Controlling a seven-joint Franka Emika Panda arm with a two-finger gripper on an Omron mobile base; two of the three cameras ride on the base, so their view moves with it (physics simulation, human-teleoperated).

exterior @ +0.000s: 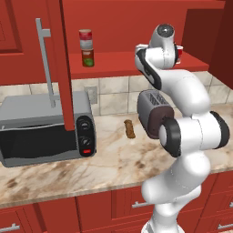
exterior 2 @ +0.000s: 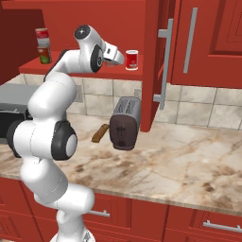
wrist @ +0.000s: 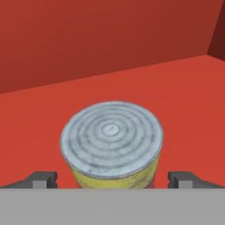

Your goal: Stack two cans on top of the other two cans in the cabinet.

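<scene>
A yellow-labelled can (wrist: 111,147) sits right under the hand camera, its ribbed grey lid facing up, standing upright on the red shelf (wrist: 184,96) inside the cabinet (exterior 2: 94,14). The gripper (wrist: 112,180) hangs just over it with its two dark fingertips (wrist: 43,179) spread wide, one on each side of the can, and neither pad is touching the tin. Jaws released, nothing held.

Swing out to the right base view and there is a red can (exterior 2: 132,60) with a white label standing on the shelf just past the hand, close to the cabinet's right side wall. Whether that is the same tin the hand camera looks down on, I cannot tell.

Over at the far left end of the shelf, well apart from the hand, two cans already stand one on the other: the red-topped can with the pale band (exterior: 85,39) sits on the green-labelled can (exterior: 88,58), both upright.

The cabinet door (exterior: 61,63) hangs open, its long grey bar handle (exterior: 46,61) running down in front of the toaster oven (exterior: 45,129) on the marble counter (exterior: 113,164). A dark toaster (exterior 2: 125,124) stands near the middle of the counter, and a small brown stick-shaped object (exterior: 130,129) lies flat just beside it. The white arm (exterior: 191,127) reaches up from below the counter edge to the shelf.
</scene>
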